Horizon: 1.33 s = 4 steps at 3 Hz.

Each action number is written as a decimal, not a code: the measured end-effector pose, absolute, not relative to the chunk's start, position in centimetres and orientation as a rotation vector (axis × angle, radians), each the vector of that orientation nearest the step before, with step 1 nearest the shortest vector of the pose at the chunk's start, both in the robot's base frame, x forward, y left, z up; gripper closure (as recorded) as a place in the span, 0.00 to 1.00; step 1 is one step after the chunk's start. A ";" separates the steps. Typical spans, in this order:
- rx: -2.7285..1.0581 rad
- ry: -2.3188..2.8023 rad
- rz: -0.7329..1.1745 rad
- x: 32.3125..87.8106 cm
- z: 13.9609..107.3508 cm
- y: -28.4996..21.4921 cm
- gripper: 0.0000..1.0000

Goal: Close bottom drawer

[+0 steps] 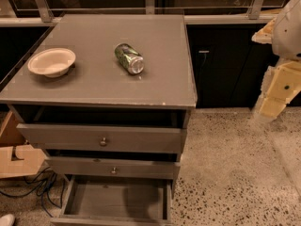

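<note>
Bottom drawer [117, 199] open; pincer [275, 95] at right edge.

The tabletop [108, 86] carries a bowl [51, 61] near its left edge and a can [129, 58] lying on its side near the middle, to the right of the bowl and apart from it. Under the tabletop three drawers stand open in steps: the top drawer [101, 138] out a little, the middle drawer [113, 167] further forward, and the bottom drawer [117, 199] furthest out in front. Cables [33, 187] lie on the floor [235, 164] to the left of the drawers. A cupboard [221, 65] stands behind to the right. The gripper [277, 91] hangs at the right edge, above the floor, well apart from the drawers.
</note>
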<state>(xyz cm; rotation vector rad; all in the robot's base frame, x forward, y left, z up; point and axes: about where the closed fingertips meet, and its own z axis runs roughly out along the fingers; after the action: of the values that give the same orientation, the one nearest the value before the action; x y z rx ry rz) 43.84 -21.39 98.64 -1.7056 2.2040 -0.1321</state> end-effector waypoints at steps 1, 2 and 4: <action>-1.706 2.204 -0.132 43.8 98.6 -21.4 0.00; -1.706 2.204 -0.132 43.8 98.6 -21.4 0.19; -1.705 2.204 -0.132 43.8 98.6 -21.4 0.67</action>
<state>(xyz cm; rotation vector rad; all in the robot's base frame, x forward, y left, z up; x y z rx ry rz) 43.84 -21.38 98.65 -1.7055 2.2039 -0.1323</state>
